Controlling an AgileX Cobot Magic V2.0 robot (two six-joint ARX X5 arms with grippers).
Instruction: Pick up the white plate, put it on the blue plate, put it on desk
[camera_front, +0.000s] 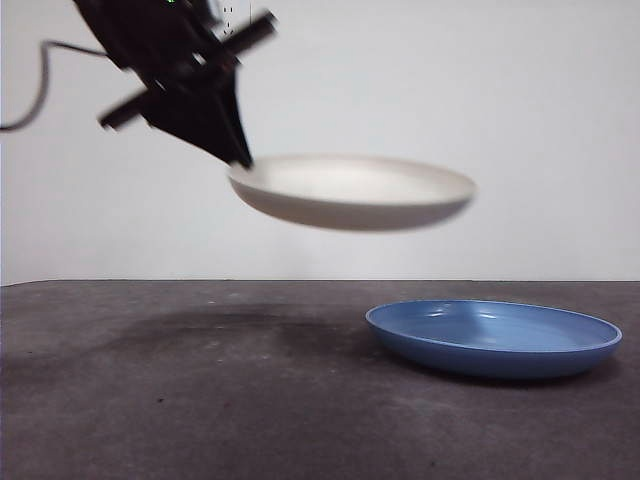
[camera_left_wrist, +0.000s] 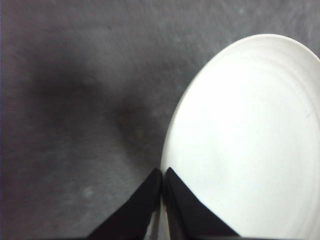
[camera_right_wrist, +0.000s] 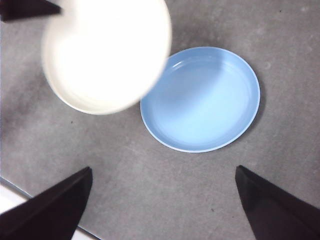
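**White plate held by its rim in the air, short of the blue plate**

Desk (camera_front: 200, 400): broad, flat, dark grey-brown and mottled. It carries only the blue plate and the shadow of the load above it.

Blue plate (camera_front: 493, 338): glossy, shallow, round, resting flat on the desk. Nothing sits in it.

White plate (camera_front: 352, 190): cream, matte, shallow, about as wide as the blue one. It hangs well above the desk, nearly level, and the right wrist view shows it overlapping only one edge of the blue plate.

Left gripper (camera_left_wrist: 162, 200): jaws pinched narrow on the rim of the white plate, one above and one below. The hold is at the very edge, with the whole plate cantilevered away from it.

Right gripper (camera_right_wrist: 162, 200): jaws spread wide, holding nothing, waiting off to the side of the blue plate.

Risks, as judged:
- The edge pinch may let the plate droop or slip, since the weight hangs far from the jaws
- Released in its present offset, it would likely land on the blue rim and tip off
- A high release could knock the blue plate aside
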